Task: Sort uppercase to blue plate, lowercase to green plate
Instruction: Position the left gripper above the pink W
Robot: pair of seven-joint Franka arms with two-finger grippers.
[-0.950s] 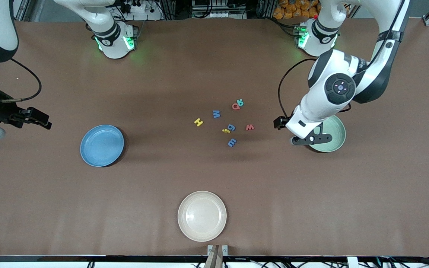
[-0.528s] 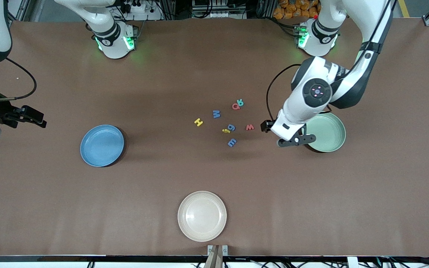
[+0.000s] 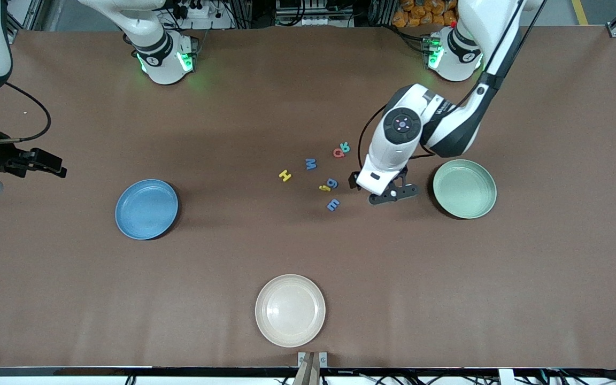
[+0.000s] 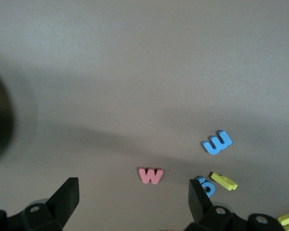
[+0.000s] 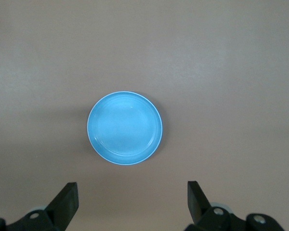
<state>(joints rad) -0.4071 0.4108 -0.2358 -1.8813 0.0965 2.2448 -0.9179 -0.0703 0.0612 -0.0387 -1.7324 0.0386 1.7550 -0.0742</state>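
Now the left hand (image 4: 130, 202), fingers spread wide, is held over the red w (image 4: 151, 175); bare table (image 3: 447, 278) surrounds it. The green plate (image 3: 465, 189) sits beside it, unfilled. The right hand (image 5: 130, 202), likewise spread, is held over table near the unfilled blue plate (image 5: 124, 127).

eight tiny foam letters (image 3: 329, 176) lie loose between the empty blue plate (image 3: 146, 209) and green plate (image 3: 464, 189)

Both arms are white with smooth round shapes and black bands at the joints. Each round base glows with a green light. The left arm has a black round cap with a small pink light in the middle, and a thin black cable loops beside it. The left tool (image 3: 388, 193) is black. The right tool (image 3: 46, 163) is black too, with a thin black cable curling above it.
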